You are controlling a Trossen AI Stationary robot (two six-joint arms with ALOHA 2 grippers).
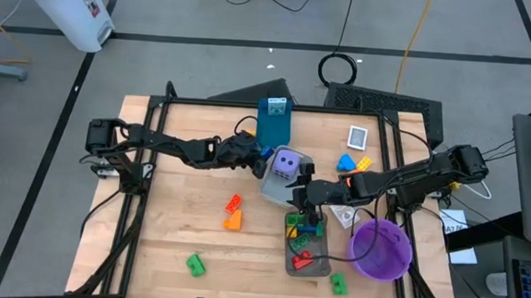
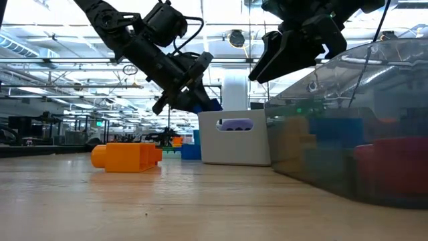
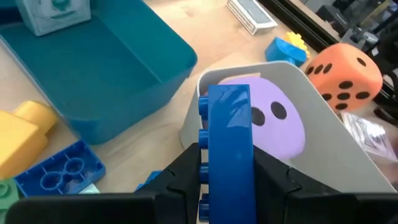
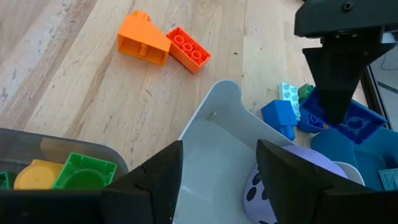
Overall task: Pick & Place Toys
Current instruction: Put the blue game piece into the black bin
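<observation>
A: Starting on my left side of the table, I've got a green brick [image 1: 195, 265] lying alone near the front edge, and 2 orange bricks [image 1: 233, 214] together mid-table, touching or nearly so

B: And your left arm?

A: My left gripper [image 3: 227, 186] is clamped narrow on a blue brick [image 3: 230, 146], held on end, studs to one side. It hangs just beside the near wall of the white tray [image 3: 323, 124], over the teal bin's side. From the wrist I can see the purple die [image 3: 273, 121] sitting inside that white tray

B: What's under the left gripper?

A: A flat blue brick [image 3: 59, 171] and a yellow brick [image 3: 22, 134] on the wood next to the teal bin [image 3: 99, 68]. The orange die [image 3: 345, 74] sits beyond the white tray

B: Moving right?

A: My right gripper [image 4: 217, 171] hovers above the gap between the white tray and the clear grey tray [image 1: 307, 253], fingers [image 4: 152, 180] parted about halfway, nothing between them. The grey tray already holds green, yellow and red bricks

B: Far right?

A: A blue and a yellow brick [image 1: 352, 162] lie behind the right arm, the purple bowl [image 1: 381, 249] stands near the front, and 1 more green brick [image 1: 339, 282] rests just in front of the bowl
</observation>
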